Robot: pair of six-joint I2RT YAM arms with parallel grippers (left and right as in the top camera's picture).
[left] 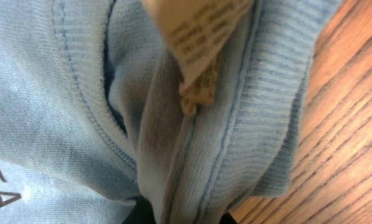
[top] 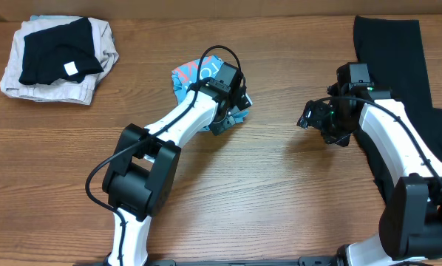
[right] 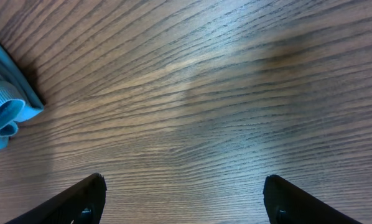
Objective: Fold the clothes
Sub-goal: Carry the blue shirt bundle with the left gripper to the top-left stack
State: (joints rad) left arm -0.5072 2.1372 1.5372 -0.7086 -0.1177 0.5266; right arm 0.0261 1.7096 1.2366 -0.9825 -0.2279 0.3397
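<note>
The light blue T-shirt [top: 190,74] lies crumpled into a small heap near the middle of the wooden worktop [top: 265,199], with white print showing on its upper folds. The left tool [top: 232,109] sits right on top of this heap and covers much of it. In the left wrist view the T-shirt [left: 68,93] fills nearly the whole picture. We see its ribbed collar [left: 279,93] and a pale sewn-in label [left: 198,43], and a fold of the cloth runs down into the narrow gap between the two dark tips at the bottom edge, so the left tool is closed on the fabric.

Away from the T-shirt, on the right arm's side, the right tool [top: 310,118] hangs over bare wood. Its fingers [right: 80,199] are spread wide with nothing between them, and a corner of the T-shirt [right: 9,106] shows at the edge of its view.

Farther from the T-shirt on that same side, a long black garment [top: 398,66] lies stretched along the worktop edge, partly under the right arm. Well apart from the T-shirt on the opposite side, at the far corner, a folded dark piece [top: 58,46] with a white tag rests on a pile of beige cloth [top: 51,90].
</note>
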